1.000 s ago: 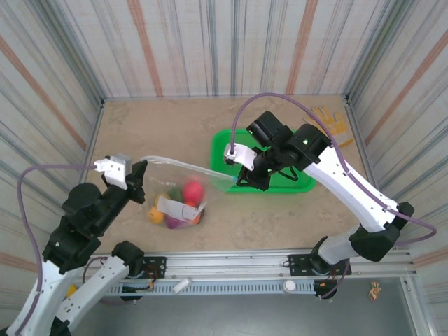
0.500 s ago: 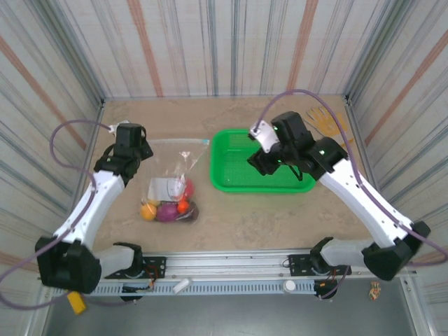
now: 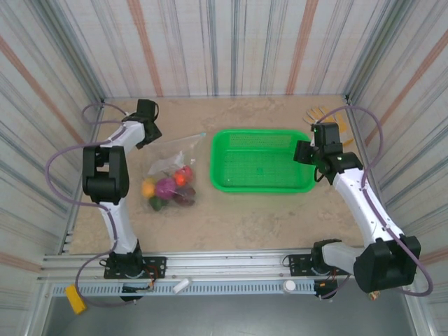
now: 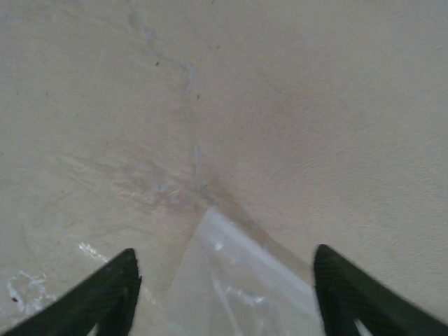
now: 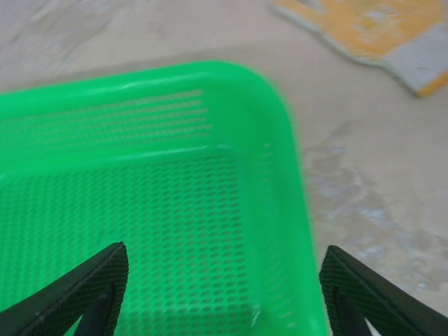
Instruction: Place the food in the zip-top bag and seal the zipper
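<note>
Both claws have been opened. Earlier the zip-top bag [image 3: 170, 162] was held stretched between them above the surface. Now the bag has been let down flat on the surface [image 3: 245, 217], just left of the green basket [image 3: 218, 162], and both arms have been drawn back to the sides. On the left wrist view the left claw [image 4: 224, 259] is seen spread wide, with a bag corner [image 4: 234, 280] lying between the fingers but not pinched, so nothing is held. The right claw [image 5: 224, 255] is likewise spread wide over the basket's right end [image 5: 297, 182], nothing gripped, with the yellow glove [image 5: 378, 31] beyond it at the far right. The food [image 3: 171, 187], in red, orange, purple and dark green pieces, is seen bunched inside the bag at its near end; none is seen left in the basket. The zipper [image 3: 183, 139] runs along the bag's far edge. Loading is judged done and the release suggests sealing was attempted, but whether the strip is pressed shut along its whole length cannot be told from these views.
</note>
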